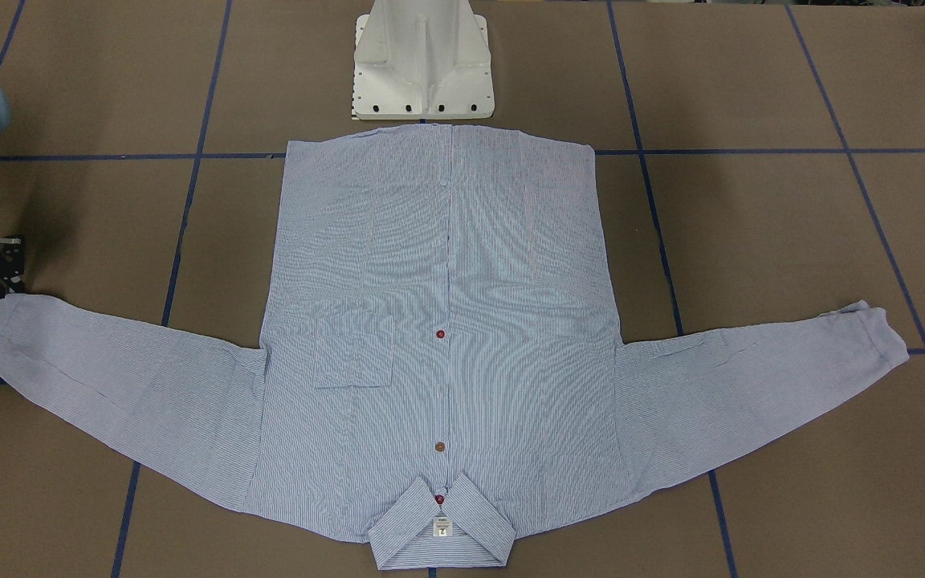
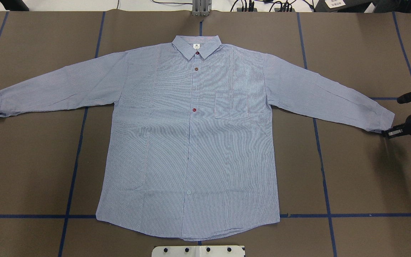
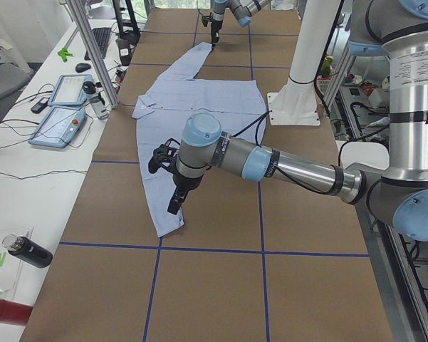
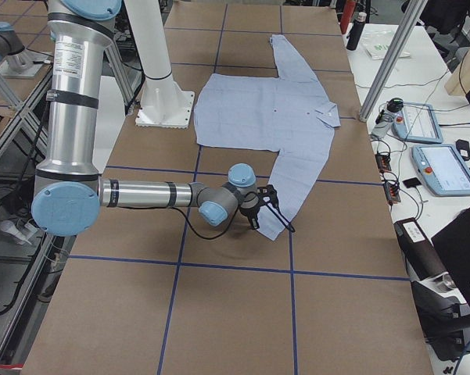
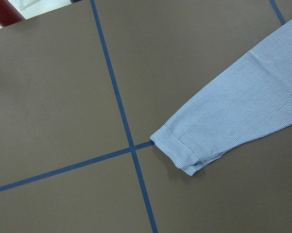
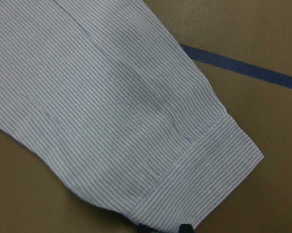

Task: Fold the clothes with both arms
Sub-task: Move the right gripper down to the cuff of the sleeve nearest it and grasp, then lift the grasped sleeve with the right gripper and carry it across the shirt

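The striped shirt [image 2: 191, 142] lies flat and face up on the brown table, buttoned, collar at the far side, both sleeves spread out. My right gripper [image 2: 387, 134] sits low at the corner of the cuff [image 2: 382, 119] on the overhead view's right. In the right wrist view its fingertips [image 6: 143, 228] are at the cuff's edge [image 6: 209, 170], and my right gripper [image 6: 164, 228] is closing. My left gripper [image 3: 172, 201] shows only in the exterior left view, pointing down over the other sleeve's end; open or shut, I cannot tell. The left wrist view looks down on that cuff [image 5: 180, 150].
The white pedestal base [image 1: 422, 72] stands just behind the shirt's hem. Blue tape lines [image 2: 73, 160] grid the table. A side bench with teach pendants [image 3: 57, 121] and a dark bottle [image 3: 28, 251] runs along the collar side.
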Controlling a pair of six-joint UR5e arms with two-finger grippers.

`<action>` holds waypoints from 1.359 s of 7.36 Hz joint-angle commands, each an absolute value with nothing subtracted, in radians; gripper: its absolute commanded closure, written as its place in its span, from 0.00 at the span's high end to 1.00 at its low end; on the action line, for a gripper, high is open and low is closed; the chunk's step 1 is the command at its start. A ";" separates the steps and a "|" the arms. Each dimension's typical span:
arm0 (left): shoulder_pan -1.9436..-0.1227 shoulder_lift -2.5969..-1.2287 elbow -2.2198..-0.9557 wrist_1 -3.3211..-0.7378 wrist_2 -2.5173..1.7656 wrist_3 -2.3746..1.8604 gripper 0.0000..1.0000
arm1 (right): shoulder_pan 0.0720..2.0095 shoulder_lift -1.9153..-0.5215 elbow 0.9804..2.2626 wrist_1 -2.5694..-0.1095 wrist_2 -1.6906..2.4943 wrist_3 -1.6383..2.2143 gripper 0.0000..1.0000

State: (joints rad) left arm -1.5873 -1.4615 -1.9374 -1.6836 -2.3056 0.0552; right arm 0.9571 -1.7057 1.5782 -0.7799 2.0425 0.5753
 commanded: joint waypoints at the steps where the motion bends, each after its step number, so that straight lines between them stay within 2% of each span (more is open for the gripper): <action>1: -1.588 -1.460 -1.937 -1.684 -2.306 0.055 1.00 | 0.986 -1.707 1.588 -0.779 2.051 0.575 0.00; 3: -1.588 -1.460 -1.937 -1.683 -2.306 0.055 1.00 | 1.041 -1.698 1.598 -0.782 2.063 0.577 0.00; 4: -1.588 -1.460 -1.937 -1.684 -2.306 0.055 1.00 | 1.052 -1.692 1.653 -0.839 2.068 0.577 0.00; 5: -1.588 -1.462 -1.937 -1.684 -2.306 0.054 1.00 | 1.055 -1.663 1.760 -0.989 2.068 0.578 0.00; 6: -1.588 -1.460 -1.937 -1.684 -2.306 0.054 1.00 | 1.055 -1.608 1.855 -1.153 2.057 0.583 0.00; 7: -1.588 -1.462 -1.937 -1.683 -2.306 0.054 1.00 | 1.055 -1.506 1.896 -1.277 2.048 0.589 0.00; 10: -1.586 -1.460 -1.936 -1.683 -2.306 0.054 1.00 | 0.990 -1.221 1.887 -1.397 2.037 0.708 0.00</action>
State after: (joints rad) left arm -1.5868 -1.4606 -1.9372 -1.6835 -2.3056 0.0537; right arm 1.0185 -1.3483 1.8882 -1.3380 2.0406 0.6504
